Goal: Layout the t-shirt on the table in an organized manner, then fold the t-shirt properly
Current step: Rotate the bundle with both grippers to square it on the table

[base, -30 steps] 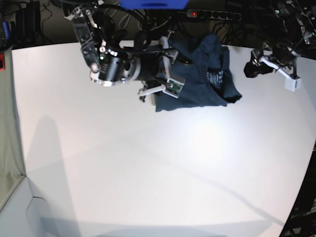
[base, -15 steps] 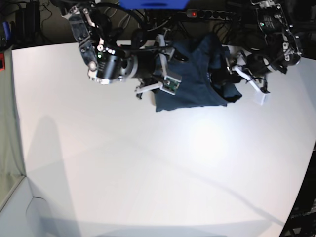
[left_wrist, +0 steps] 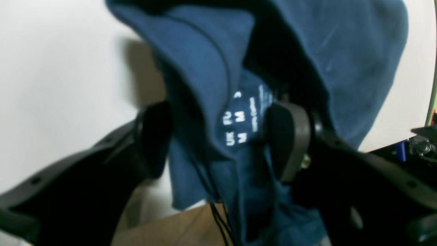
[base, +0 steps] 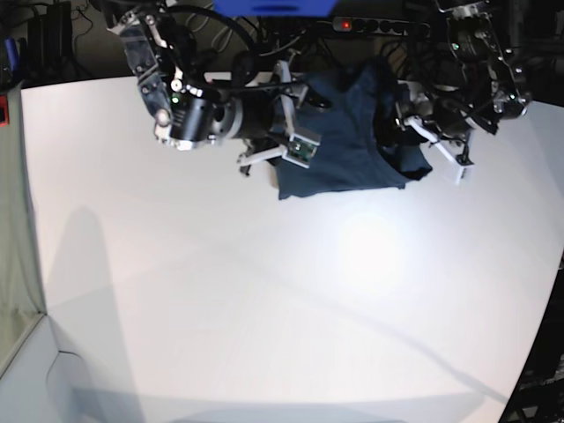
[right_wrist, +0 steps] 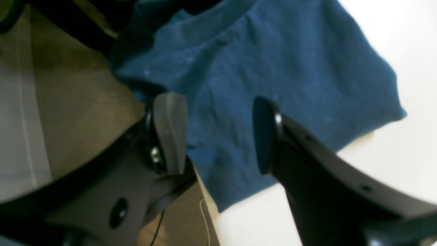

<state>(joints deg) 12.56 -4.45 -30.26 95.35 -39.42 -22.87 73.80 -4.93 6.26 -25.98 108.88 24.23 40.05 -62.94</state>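
Note:
The dark navy t-shirt (base: pixel 348 145) lies crumpled at the far edge of the white table (base: pixel 264 291). In the left wrist view the t-shirt (left_wrist: pixel 341 51) stands up in a fold bearing pale label marks (left_wrist: pixel 239 116), and my left gripper (left_wrist: pixel 218 140) is open above that fold. In the base view this left gripper (base: pixel 432 141) sits at the shirt's right side. My right gripper (right_wrist: pixel 218 136) is open high above the shirt's (right_wrist: pixel 290 68) edge by the table rim; in the base view the right gripper (base: pixel 295 110) is at the shirt's left side.
The table's far edge runs right behind the shirt, with cables and a power strip (base: pixel 379 26) beyond it. Brown floor (right_wrist: pixel 78 102) shows past the table edge in the right wrist view. White tabletop (left_wrist: pixel 51 68) stretches out in front of the shirt.
My left arm has swung in from the right and lowered toward the shirt's collar fold. The right arm has shifted only slightly at the shirt's left side. Both jaws kept their width.

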